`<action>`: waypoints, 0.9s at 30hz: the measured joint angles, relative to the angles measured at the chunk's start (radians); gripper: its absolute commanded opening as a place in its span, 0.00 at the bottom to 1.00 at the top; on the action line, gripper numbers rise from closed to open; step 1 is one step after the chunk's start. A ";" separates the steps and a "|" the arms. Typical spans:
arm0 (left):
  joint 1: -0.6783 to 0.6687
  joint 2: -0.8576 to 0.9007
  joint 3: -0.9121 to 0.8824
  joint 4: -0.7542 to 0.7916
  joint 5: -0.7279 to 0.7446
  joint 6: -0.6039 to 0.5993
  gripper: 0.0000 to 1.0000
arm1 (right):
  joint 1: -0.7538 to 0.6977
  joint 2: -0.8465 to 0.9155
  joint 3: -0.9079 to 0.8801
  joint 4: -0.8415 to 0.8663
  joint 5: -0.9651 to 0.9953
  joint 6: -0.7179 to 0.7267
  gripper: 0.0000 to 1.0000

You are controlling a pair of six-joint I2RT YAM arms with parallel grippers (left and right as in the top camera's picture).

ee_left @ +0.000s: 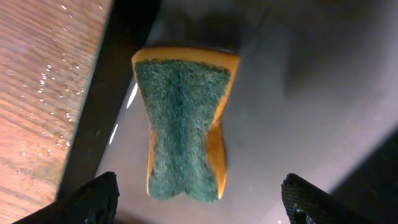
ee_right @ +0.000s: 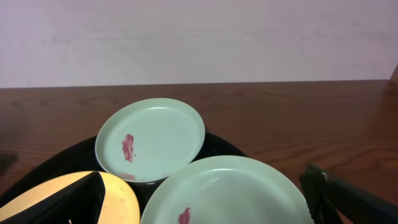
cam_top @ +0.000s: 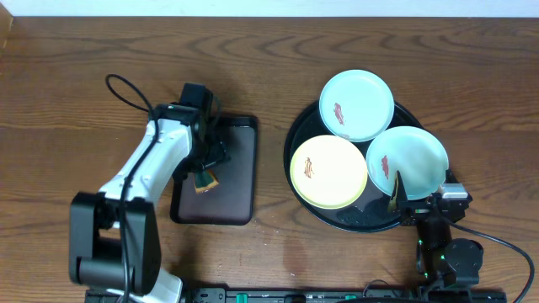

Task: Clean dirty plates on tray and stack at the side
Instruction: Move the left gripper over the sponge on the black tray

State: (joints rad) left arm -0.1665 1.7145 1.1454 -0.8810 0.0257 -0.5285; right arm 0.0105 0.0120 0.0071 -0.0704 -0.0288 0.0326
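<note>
**Overhead.** You have the large round glossy black tray (cam_top: 349, 219) on the dark brown wood-grain tabletop (cam_top: 67, 84), and all three plates sit on it. The rear mint-blue plate (cam_top: 357, 105) overhangs the tray's far rim and carries a red-brown smear. The pale yellow plate (cam_top: 328, 171) shows a thin smear as well. The near mint-blue plate (cam_top: 408, 160) is partly covered by your right gripper (cam_top: 421, 192), but you can make out a red smear on it here. Your left gripper (cam_top: 206, 168) hangs over the smaller rectangular black tray (cam_top: 240, 143), hiding most of the orange-and-green sponge (cam_top: 205, 180).

**Left wrist.** The sponge (ee_left: 183, 124) lies green scouring side up on the rectangular tray (ee_left: 298, 93), pinched in at its waist. Your left gripper (ee_left: 198, 186) is spread wide, with only the two fingertips (ee_left: 102, 190) showing at the bottom corners, clear of the sponge.

**Right wrist.** The jaws of your right gripper (ee_right: 199, 180) stand apart, holding nothing. One finger blocks part of the yellow plate (ee_right: 119, 196). The near mint-blue plate (ee_right: 230, 193) is cut off at the bottom edge, with a red smear just showing. The rear mint-blue plate (ee_right: 151, 138) is in full view, smeared on its left side.
</note>
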 measured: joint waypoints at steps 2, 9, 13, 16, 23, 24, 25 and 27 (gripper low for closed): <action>0.000 0.024 0.000 0.002 -0.003 -0.003 0.85 | 0.000 0.000 0.000 0.000 0.000 0.000 0.99; 0.013 0.061 -0.002 0.008 -0.003 -0.007 0.85 | 0.000 0.000 0.000 0.000 0.000 0.000 0.99; 0.031 0.062 -0.021 0.015 0.005 0.000 0.85 | 0.000 0.000 0.000 0.000 0.000 0.000 0.99; 0.034 0.062 -0.037 0.018 0.027 0.012 0.85 | 0.000 0.000 0.000 0.000 0.000 0.000 0.99; 0.034 0.062 -0.047 0.032 0.053 0.025 0.84 | 0.000 0.000 0.000 0.000 0.000 0.000 0.99; 0.034 0.062 -0.055 0.041 0.055 0.027 0.84 | 0.000 0.000 0.000 0.000 0.000 0.000 0.99; 0.034 0.062 -0.069 0.053 0.058 0.029 0.84 | 0.000 0.000 0.000 0.000 0.000 0.000 0.99; 0.034 0.062 -0.099 0.074 0.064 0.031 0.84 | 0.000 0.000 0.000 0.000 0.000 0.000 0.99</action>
State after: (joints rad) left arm -0.1326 1.7767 1.0466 -0.8070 0.0902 -0.4976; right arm 0.0105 0.0120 0.0071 -0.0704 -0.0288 0.0326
